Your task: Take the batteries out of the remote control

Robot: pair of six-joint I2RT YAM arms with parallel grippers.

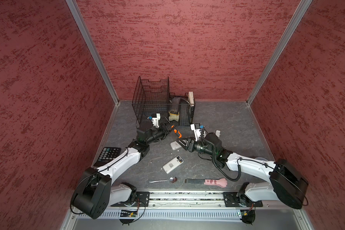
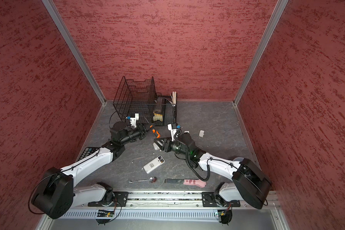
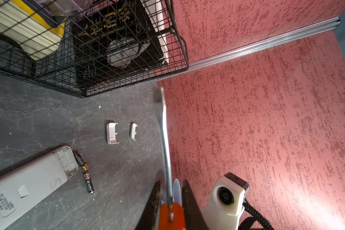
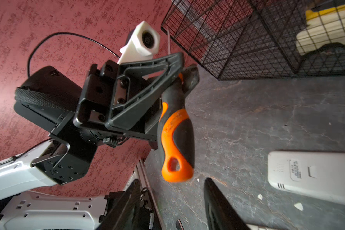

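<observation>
White remote control (image 3: 28,185) lies flat, back up, near the centre of the tabletop (image 1: 227,119), cover off, bay apparently empty; two black, gold-ended batteries lie flat end to end just beside its open end, one battery (image 3: 79,158) alongside the bay, the other battery (image 3: 89,184) past it; second white remote (image 1: 173,164) flat at its 6 o'clock.

top views: high, far, looking down | left wrist: close, along screwdriver (image 3: 166,139) | right wrist: close, shares screwdriver (image 4: 176,137)

Two remotes (image 1: 172,164), two batteries (image 3: 88,184), two covers (image 3: 112,133), one screwdriver (image 1: 177,133), one spoon (image 1: 163,180)
</observation>
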